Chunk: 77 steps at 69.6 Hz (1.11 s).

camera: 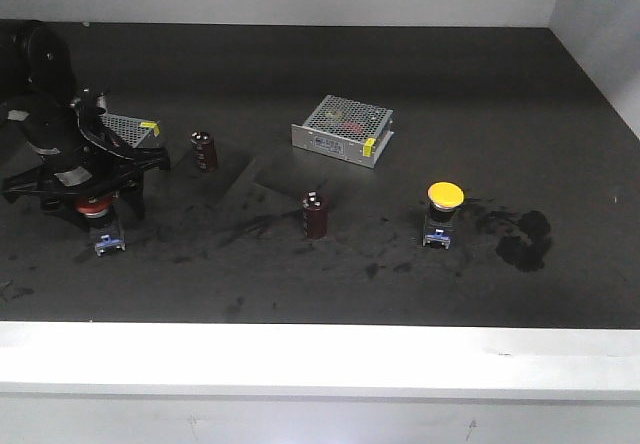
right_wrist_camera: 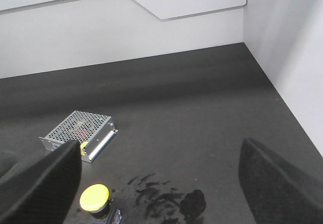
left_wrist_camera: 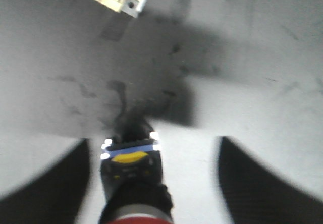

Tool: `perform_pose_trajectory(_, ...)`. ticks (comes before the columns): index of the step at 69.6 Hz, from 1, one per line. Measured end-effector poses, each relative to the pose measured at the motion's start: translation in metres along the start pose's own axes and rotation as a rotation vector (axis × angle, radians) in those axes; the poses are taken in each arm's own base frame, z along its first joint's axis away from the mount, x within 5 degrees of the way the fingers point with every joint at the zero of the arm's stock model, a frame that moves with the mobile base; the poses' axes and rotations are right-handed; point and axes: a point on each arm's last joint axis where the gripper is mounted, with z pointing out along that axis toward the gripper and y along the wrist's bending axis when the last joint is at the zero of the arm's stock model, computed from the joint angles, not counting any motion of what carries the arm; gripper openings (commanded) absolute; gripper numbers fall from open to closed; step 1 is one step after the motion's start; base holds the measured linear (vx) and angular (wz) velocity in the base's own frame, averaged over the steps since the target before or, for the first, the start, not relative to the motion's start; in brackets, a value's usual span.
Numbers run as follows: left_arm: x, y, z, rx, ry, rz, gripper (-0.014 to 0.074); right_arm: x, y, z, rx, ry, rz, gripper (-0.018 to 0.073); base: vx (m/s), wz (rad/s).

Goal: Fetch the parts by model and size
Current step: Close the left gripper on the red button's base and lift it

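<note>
The red-capped part (camera: 93, 207) stands on its blue-and-grey base (camera: 108, 243) at the table's left. My left gripper (camera: 88, 189) is low over it, open, with a finger on either side. In the left wrist view the red-capped part (left_wrist_camera: 132, 159) sits between the fingers (left_wrist_camera: 48, 183), nearer the left one, and no finger clearly touches it. The yellow-capped part (camera: 445, 196) stands upright right of centre. My right gripper (right_wrist_camera: 159, 183) hangs open above and in front of the yellow-capped part (right_wrist_camera: 95, 196), holding nothing. It is out of the front view.
Two silver perforated boxes lie on the dark table, one in the middle (camera: 343, 129) and one behind the left arm (camera: 130, 127). Two maroon capacitors (camera: 205, 151) (camera: 316, 214) stand between the parts. A dark stain (camera: 522, 239) marks the right. Walls close the back and right.
</note>
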Motion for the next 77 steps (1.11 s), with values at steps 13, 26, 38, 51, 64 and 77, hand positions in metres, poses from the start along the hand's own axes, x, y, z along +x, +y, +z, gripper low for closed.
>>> perform_pose_trajectory(13, 0.000, 0.000, 0.000, 0.001, 0.000, 0.000, -0.0010, 0.000, 0.000, 0.000, 0.000, 0.000, 0.000, 0.0594, 0.00, 0.00)
perform_pose_trajectory(26, 0.000, 0.000, 0.000, -0.001, 0.000, 0.047, -0.0008, 0.000, 0.000, 0.000, 0.000, 0.000, 0.000, 0.0594, 0.00, 0.00)
perform_pose_trajectory(38, 0.002, 0.004, -0.016, -0.031, -0.049, 0.129, -0.0006, 0.000, 0.000, 0.000, 0.000, 0.000, 0.000, 0.0594, 0.00, 0.00)
perform_pose_trajectory(51, 0.014, 0.014, -0.076, -0.074, -0.259, 0.215, -0.0006, 0.001, 0.000, 0.000, 0.002, 0.015, 0.000, 0.0594, 0.00, 0.00)
perform_pose_trajectory(64, 0.047, 0.029, -0.129, -0.084, -0.505, 0.262, -0.0006, 0.003, 0.000, 0.000, 0.003, 0.029, 0.000, 0.0594, 0.00, 0.00)
perform_pose_trajectory(77, 0.093, 0.048, -0.155, -0.097, -0.658, 0.292, -0.0006, 0.003, 0.000, 0.000, 0.004, 0.031, 0.000, 0.0594, 0.00, 0.00)
